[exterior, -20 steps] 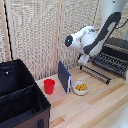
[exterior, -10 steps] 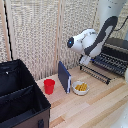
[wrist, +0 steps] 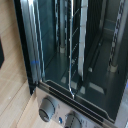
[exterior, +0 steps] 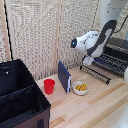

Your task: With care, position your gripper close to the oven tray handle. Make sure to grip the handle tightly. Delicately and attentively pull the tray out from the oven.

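— One thing to settle first: which way from the gripper (exterior: pixel 88 60) to the handle (exterior: pixel 95 75)?

— Down and slightly outward, away from the oven (exterior: pixel 118 49), judging by the exterior view. Hangs just above the oven tray (exterior: pixel 109 64), over the end toward the exterior view's left. Cannot tell touching from just apart.

— Long axis of that bar?

— Slantwise, from near the bowl (exterior: pixel 80 88) off toward the exterior view's right, along the tray's outer edge. Seemingly standing out in front of the oven, above the table (exterior: pixel 100 106).

— Fingers spread or pressed together?

— Cannot tell. Hidden under the white wrist in the exterior view, and absent from the wrist view. Only the open oven's inside with its rods and wire rack, two knobs (wrist: pixel 47 106) and some table there.

— Next, then?

— Probably lower onto the handle with fingers set across it, not along it. Then squeeze firmly and draw straight out from the oven mouth, slowly. Worth minding the blue board (exterior: pixel 64 76) and red cup (exterior: pixel 49 86), though both well apart, farther toward the exterior view's left.
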Motion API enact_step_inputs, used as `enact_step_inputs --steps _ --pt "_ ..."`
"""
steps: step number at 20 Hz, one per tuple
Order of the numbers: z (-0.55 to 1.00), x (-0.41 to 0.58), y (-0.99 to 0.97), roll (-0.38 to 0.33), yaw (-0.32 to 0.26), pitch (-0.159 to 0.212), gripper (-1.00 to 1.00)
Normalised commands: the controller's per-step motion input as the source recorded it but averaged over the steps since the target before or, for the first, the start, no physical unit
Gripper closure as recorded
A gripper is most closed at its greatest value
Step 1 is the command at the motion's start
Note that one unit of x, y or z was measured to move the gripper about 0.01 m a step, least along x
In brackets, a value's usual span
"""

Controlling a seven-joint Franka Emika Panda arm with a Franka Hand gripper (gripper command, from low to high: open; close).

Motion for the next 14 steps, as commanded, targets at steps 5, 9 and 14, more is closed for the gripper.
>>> enact_step_inputs --steps 5,9,14 --pt "-0.02 -0.046 -0.51 -0.129 0.0 0.0 -1.0" --pt "-0.12 -0.008 -0.48 -0.112 0.0 0.0 -1.0" --pt "-0.21 0.058 -0.42 -0.049 0.024 0.02 -1.0"
